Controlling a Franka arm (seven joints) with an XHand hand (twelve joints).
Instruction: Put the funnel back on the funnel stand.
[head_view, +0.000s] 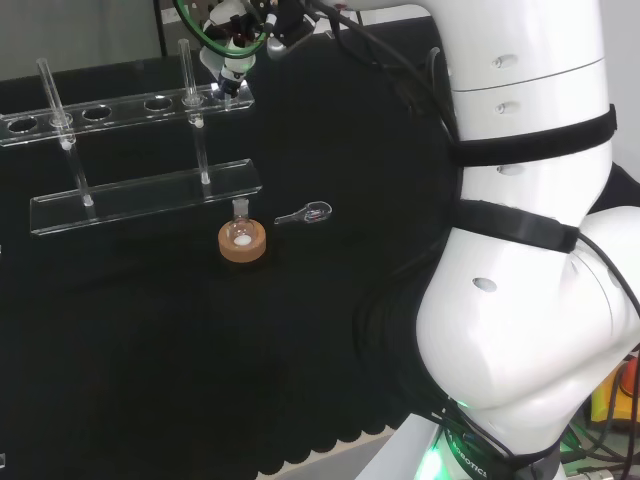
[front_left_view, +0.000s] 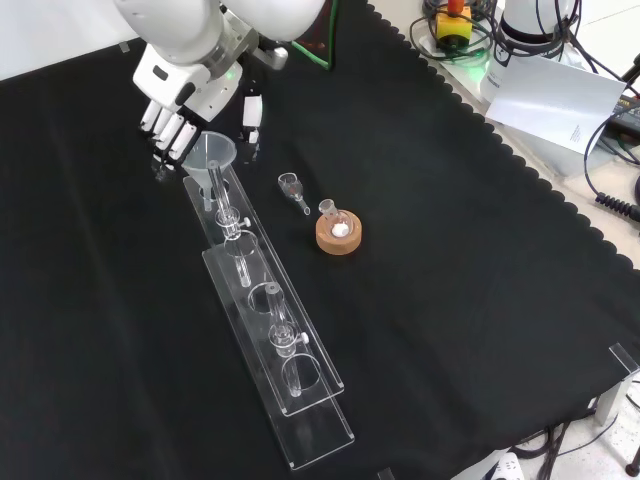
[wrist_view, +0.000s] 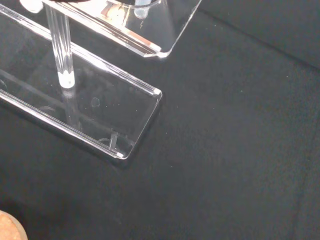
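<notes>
- The robot hand (front_left_view: 180, 110) is hovering over the far end of the clear funnel stand (front_left_view: 265, 300) in the front view, its fingers (front_left_view: 172, 133) hanging beside the rim of the funnel (front_left_view: 210, 155); whether they are pinching that rim I cannot tell.
- The funnel is still up at the hand, above the end hole of the stand's upper shelf, cone up and stem down, so the shelf is not yet carrying it.
- A small flask (front_left_view: 336, 224) is resting on a cork ring (front_left_view: 338, 238) just beside the stand on the worktop (front_left_view: 480, 300), with a small clear scoop (front_left_view: 292, 186) lying near it.
- The placing looks close to finished; what remains is lowering the funnel into the hole until it seats and letting go.
</notes>
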